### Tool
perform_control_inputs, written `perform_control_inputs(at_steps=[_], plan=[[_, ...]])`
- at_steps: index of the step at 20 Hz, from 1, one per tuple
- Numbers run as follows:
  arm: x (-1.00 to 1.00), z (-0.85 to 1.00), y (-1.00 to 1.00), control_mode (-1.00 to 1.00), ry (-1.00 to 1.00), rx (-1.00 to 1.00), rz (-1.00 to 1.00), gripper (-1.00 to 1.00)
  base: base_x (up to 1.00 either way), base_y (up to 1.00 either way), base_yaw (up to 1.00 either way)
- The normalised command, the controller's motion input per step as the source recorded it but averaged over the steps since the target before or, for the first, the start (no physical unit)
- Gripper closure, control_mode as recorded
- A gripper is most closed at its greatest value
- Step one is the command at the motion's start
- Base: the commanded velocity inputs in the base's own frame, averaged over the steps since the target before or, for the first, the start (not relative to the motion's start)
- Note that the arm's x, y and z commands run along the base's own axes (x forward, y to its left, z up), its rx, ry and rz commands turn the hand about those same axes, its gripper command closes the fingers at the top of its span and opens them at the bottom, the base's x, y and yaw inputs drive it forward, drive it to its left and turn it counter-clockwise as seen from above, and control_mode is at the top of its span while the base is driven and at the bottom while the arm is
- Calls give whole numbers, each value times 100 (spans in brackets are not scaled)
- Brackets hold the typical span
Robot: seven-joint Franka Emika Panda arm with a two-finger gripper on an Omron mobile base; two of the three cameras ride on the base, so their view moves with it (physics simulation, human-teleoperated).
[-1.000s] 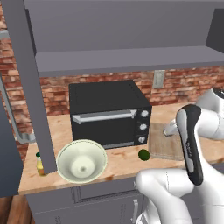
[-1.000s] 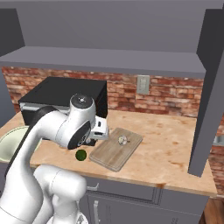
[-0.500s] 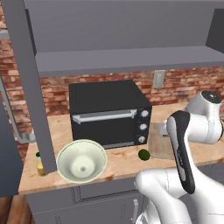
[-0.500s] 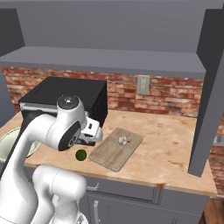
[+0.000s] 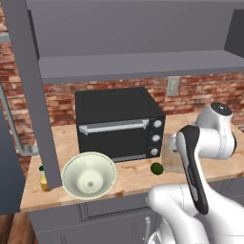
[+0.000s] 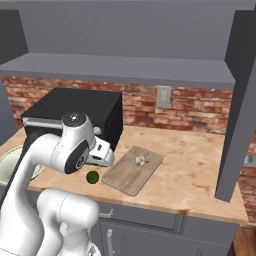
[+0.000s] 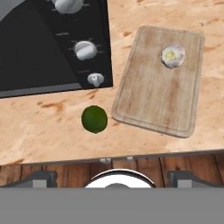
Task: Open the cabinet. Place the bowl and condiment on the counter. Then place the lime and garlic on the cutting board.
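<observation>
The cabinet (image 5: 28, 95) stands open, its grey doors swung out at both sides of the scene, and its shelf runs above the brick wall. On the counter (image 6: 200, 170) below, a black toaster oven (image 5: 119, 124) sits against the wall. In front of its left corner, near the counter's front edge, rests the cream-white bowl (image 5: 89, 175), upright. The yellow condiment bottle (image 5: 44, 178) stands just left of the bowl, partly hidden behind the open cabinet door's edge.

The cutting board (image 7: 159, 81) lies flat on the counter to the right of the oven, angled slightly. The garlic (image 7: 173, 56) sits on the board, toward its far corner. The lime (image 7: 94, 119) lies on the bare counter, just beside the board's near left corner and in front of the oven's knobs, close to the board but apart from it.

The white arm bends over the front of the counter, with the gripper (image 7: 117, 177) held above the counter's edge, looking down on the lime and the board. The two dark fingertips (image 7: 41, 178) show at the bottom of the hand view, set wide apart: the jaws are open and hold nothing. In the right base view the hand hangs over the lime (image 6: 92, 177), next to the oven's front corner.
</observation>
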Motion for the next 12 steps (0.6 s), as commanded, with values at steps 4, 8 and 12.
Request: perform_control_inputs(at_steps=[4,8,12], plan=[[0,-9,14,-100,8,0,0,-100,0,0,0],[0,-11,10,-100,1,0,0,-100,0,0,0],[0,-16,4,-100,0,0,0,-100,0,0,0]])
